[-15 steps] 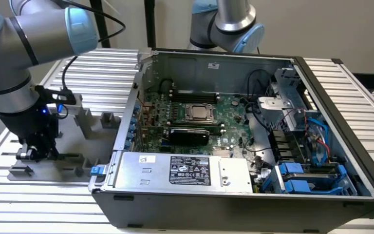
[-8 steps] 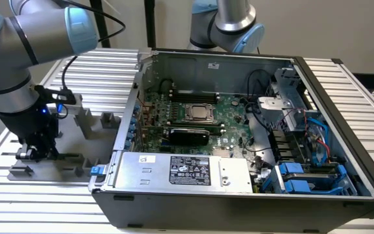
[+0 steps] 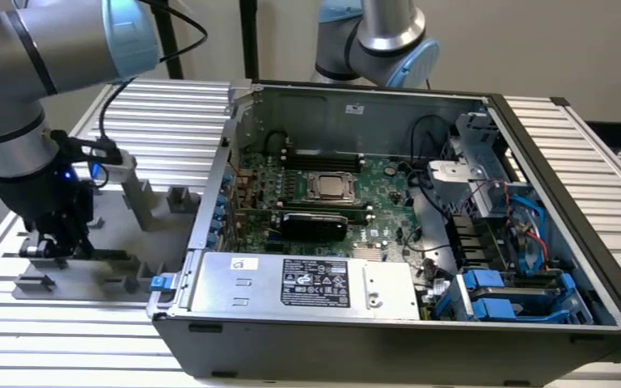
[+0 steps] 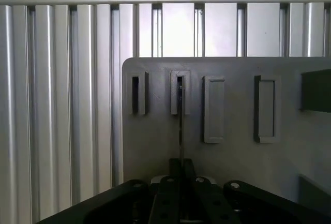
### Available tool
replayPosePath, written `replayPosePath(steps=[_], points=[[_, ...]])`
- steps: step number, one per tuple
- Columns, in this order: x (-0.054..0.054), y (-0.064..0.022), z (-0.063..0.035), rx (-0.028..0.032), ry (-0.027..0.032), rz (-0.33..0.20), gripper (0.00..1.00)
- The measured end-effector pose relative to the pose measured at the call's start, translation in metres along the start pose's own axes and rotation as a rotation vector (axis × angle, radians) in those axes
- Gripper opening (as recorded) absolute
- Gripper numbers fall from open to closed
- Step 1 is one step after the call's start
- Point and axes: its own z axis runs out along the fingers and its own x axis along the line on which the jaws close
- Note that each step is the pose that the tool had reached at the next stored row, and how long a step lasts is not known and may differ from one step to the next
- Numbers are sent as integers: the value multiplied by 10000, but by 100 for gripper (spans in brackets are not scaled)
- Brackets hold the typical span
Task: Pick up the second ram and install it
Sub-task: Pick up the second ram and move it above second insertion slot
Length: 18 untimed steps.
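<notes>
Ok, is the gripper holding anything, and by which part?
It looks so: the gripper pinches the second ram, seen edge-on, near its middle; one end sits in a gray fixture slot.

The arm point(image 3: 30, 48) was built of silver-grey tubes, capped at the joints in pale blue and ringed with a black band. A black cable point(image 3: 200, 36) was looped beside it, and a blue light point(image 3: 70, 173) was lit at the wrist. The gripper point(image 3: 52, 246) was finished in black and studded with round screws point(image 4: 235, 185).

Two robot arms point(image 3: 30, 89), one computer case point(image 3: 397, 323)
</notes>
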Motion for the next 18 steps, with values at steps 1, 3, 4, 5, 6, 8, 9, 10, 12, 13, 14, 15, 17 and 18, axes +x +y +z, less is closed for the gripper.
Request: replayPosePath(steps=[1, 3, 4, 5, 6, 8, 9, 10, 12, 13, 14, 15, 17, 18], points=[[1, 1, -31, 0, 0, 0, 0], [2, 3, -93, -1, 1, 0, 0], [3, 4, -131, 1, -1, 0, 0], [4, 5, -177, 0, 0, -1, 0], [5, 7, -222, -1, 0, 0, 0], [7, 9, -314, 0, 0, -1, 0], [8, 11, -359, 0, 0, 0, 0], [9, 12, -404, 0, 0, 0, 0], [11, 15, -489, -1, 1, -1, 0], [12, 15, -522, 0, 0, -1, 0], [13, 17, -564, 0, -1, 0, 0], [14, 18, -607, -1, 1, 0, 0], [15, 20, -698, 1, 0, 0, 0], [17, 19, -744, -1, 1, -2, 0]])
